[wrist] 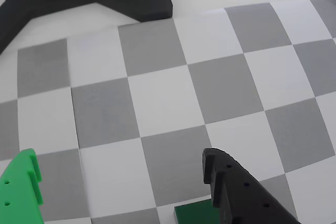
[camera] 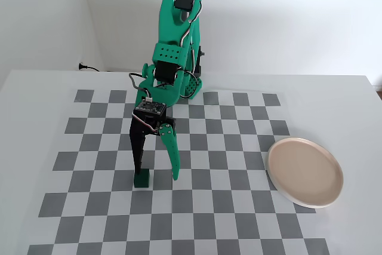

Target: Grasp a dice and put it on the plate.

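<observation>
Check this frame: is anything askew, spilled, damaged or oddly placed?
Nothing spilled or damaged. One oddity: the open gripper is off-centre over the dice. In the fixed view the black finger comes down right at the cube, which is not between the fingers. The plate sits empty on the checkered mat's right edge.
</observation>
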